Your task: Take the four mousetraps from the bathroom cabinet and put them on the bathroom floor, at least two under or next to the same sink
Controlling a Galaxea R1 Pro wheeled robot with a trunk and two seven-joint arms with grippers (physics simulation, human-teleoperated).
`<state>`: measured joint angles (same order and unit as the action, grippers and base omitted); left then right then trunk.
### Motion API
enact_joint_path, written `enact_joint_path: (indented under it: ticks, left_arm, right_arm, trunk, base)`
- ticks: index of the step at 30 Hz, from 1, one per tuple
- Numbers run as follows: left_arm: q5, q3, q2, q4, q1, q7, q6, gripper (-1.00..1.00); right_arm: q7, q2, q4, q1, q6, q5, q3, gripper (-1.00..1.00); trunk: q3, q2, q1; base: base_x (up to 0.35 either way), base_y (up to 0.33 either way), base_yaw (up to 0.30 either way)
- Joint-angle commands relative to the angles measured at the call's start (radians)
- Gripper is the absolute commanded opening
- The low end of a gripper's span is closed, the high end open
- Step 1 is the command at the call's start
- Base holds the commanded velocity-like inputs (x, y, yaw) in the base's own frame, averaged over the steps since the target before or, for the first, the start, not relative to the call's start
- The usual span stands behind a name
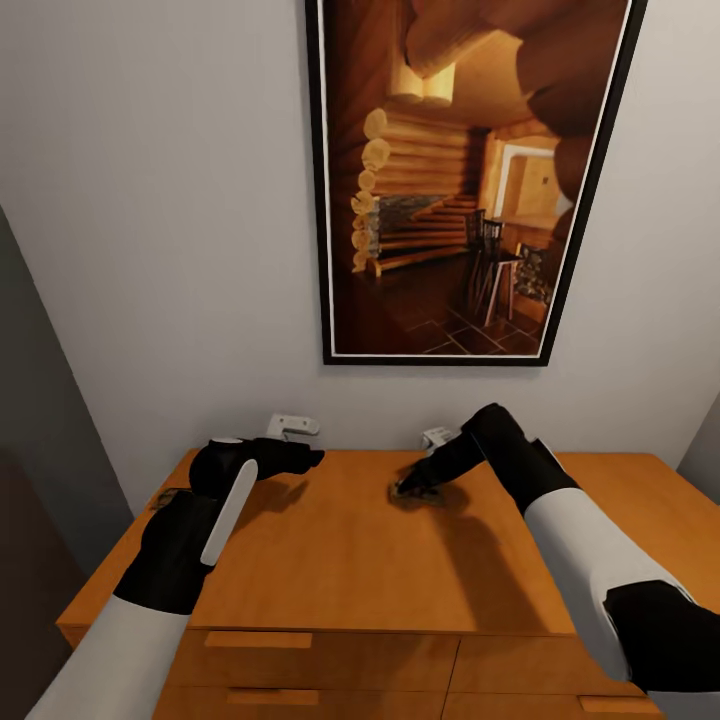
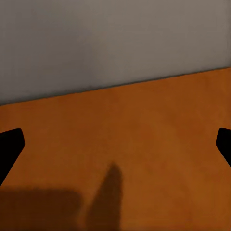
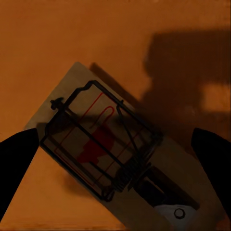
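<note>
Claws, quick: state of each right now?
Left claw: open, empty, over the cabinet.
Right claw: open, straddling a mousetrap, not gripping.

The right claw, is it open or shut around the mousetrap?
Open. The right claw has its fingertips apart on both sides of the mousetrap, which lies flat on the cabinet.

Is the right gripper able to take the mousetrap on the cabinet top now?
Probably yes: the right gripper hangs open right over the mousetrap, one finger on each side, the trap between them on the cabinet.
</note>
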<state>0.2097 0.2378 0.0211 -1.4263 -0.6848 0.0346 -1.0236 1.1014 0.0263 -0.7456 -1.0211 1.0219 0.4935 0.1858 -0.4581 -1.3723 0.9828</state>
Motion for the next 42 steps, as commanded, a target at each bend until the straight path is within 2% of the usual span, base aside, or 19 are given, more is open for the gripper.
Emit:
enact_joint_path:
  ticks: [1, 7, 18, 19, 22, 25, 28, 32, 33, 34, 35, 36, 37, 38, 39, 40, 41, 42]
  left_arm:
    - [0.005, 0.0, 0.0, -0.001, -0.001, 0.004, -0.004, 1.0]
    - [0.006, 0.0, 0.002, 0.001, -0.001, 0.005, -0.004, 1.0]
    - [0.007, 0.0, 0.002, 0.001, -0.001, 0.005, -0.004, 1.0]
    - [0.006, 0.0, 0.002, 0.001, -0.001, 0.006, -0.004, 1.0]
    - [0.006, -0.001, 0.002, 0.002, -0.001, 0.006, -0.004, 1.0]
    - [0.006, -0.002, 0.001, 0.003, -0.001, 0.006, -0.005, 1.0]
    - [0.007, -0.003, 0.001, 0.003, -0.001, 0.007, -0.005, 1.0]
    - [0.007, -0.024, 0.001, 0.003, -0.001, 0.007, -0.005, 1.0]
    - [0.006, -0.038, 0.001, 0.003, -0.001, 0.007, -0.006, 1.0]
    - [0.006, -0.045, 0.001, 0.004, -0.001, 0.007, -0.006, 1.0]
    - [0.006, -0.056, 0.002, 0.004, -0.001, 0.007, -0.006, 1.0]
    - [0.006, -0.06, 0.002, 0.004, -0.001, 0.007, -0.006, 1.0]
    - [0.006, -0.066, 0.002, 0.004, -0.001, 0.007, -0.006, 1.0]
    - [0.005, -0.068, 0.002, 0.004, -0.001, 0.007, -0.006, 1.0]
    - [0.005, -0.071, 0.002, 0.004, -0.001, 0.007, -0.006, 1.0]
    - [0.005, -0.072, 0.002, 0.004, -0.001, 0.007, -0.006, 1.0]
    - [0.005, -0.074, 0.002, 0.004, -0.001, 0.008, -0.006, 1.0]
    - [0.005, -0.074, 0.002, 0.004, -0.001, 0.008, -0.006, 1.0]
  right_arm:
    - [0.01, 0.007, -0.007, 0.0, 0.009, 0.008, 0.002, -1.0]
    - [0.012, 0.04, -0.041, 0.0, 0.025, 0.0, 0.006, -1.0]
    - [0.012, 0.102, -0.102, 0.001, 0.025, -0.002, 0.067, -1.0]
    - [0.012, 0.233, -0.573, 0.001, 0.025, -0.002, 0.069, -1.0]
    - [0.012, 0.236, -0.572, 0.001, 0.025, 0.0, 0.071, -1.0]
    - [0.012, 0.25, -0.566, 0.001, 0.025, 0.001, 0.071, -1.0]
    - [0.012, 0.276, -0.55, 0.001, 0.025, 0.003, 0.071, -1.0]
    - [0.01, 0.339, -0.521, 0.001, 0.025, 0.002, 0.064, -1.0]
    - [0.01, 0.38, -0.508, 0.001, 0.025, 0.001, 0.062, -1.0]
    - [0.01, 0.402, -0.501, 0.001, 0.025, 0.001, 0.061, -1.0]
    - [0.01, 0.45, -0.489, 0.001, 0.025, 0.0, 0.06, -1.0]
    - [0.01, 0.474, -0.482, 0.001, 0.025, 0.0, 0.059, -1.0]
    - [0.012, 0.525, -0.466, 0.001, 0.025, -0.001, 0.058, -1.0]
    - [0.012, 0.549, -0.458, 0.001, 0.025, -0.001, 0.056, -1.0]
    - [0.014, 0.592, -0.441, 0.001, 0.025, -0.002, 0.05, -1.0]
    - [0.015, 0.612, -0.433, 0.001, 0.025, -0.002, 0.046, -1.0]
    - [0.015, 0.649, -0.414, 0.001, 0.025, -0.002, 0.034, -1.0]
    - [0.016, 0.667, -0.405, 0.001, 0.025, -0.002, 0.027, -1.0]
  trunk:
    - [-0.001, -0.001, 0.0]
    - [-0.001, -0.001, 0.0]
    - [-0.001, -0.001, 0.0]
    - [-0.001, -0.001, 0.0]
    - [-0.001, -0.001, 0.0]
    - [-0.001, -0.001, 0.0]
    - [-0.001, -0.001, 0.0]
    - [-0.001, -0.001, 0.0]
    - [-0.001, -0.001, 0.0]
    - [-0.001, -0.001, 0.0]
    - [-0.001, -0.001, 0.0]
    - [-0.001, -0.001, 0.0]
    - [-0.001, -0.001, 0.0]
    - [-0.001, -0.001, 0.0]
    - [-0.001, -0.001, 0.0]
    - [-0.001, -0.001, 0.0]
    - [-0.001, -0.001, 0.0]
    - [-0.001, -0.001, 0.0]
  base:
    - [0.0, 0.0, 0.0]
    - [0.0, 0.0, 0.0]
    - [0.0, 0.0, 0.0]
    - [0.0, 0.0, 0.0]
    - [0.0, 0.0, 0.0]
    - [0.0, 0.0, 0.0]
    - [0.0, 0.0, 0.0]
    - [0.0, 0.0, 0.0]
    - [0.0, 0.0, 0.0]
    - [0.0, 0.0, 0.0]
    - [0.0, 0.0, 0.0]
    - [0.0, 0.0, 0.0]
    - [0.0, 0.0, 0.0]
    - [0.0, 0.0, 0.0]
    - [0.0, 0.0, 0.0]
    - [0.0, 0.0, 0.0]
    - [0.0, 0.0, 0.0]
    - [0.0, 0.0, 0.0]
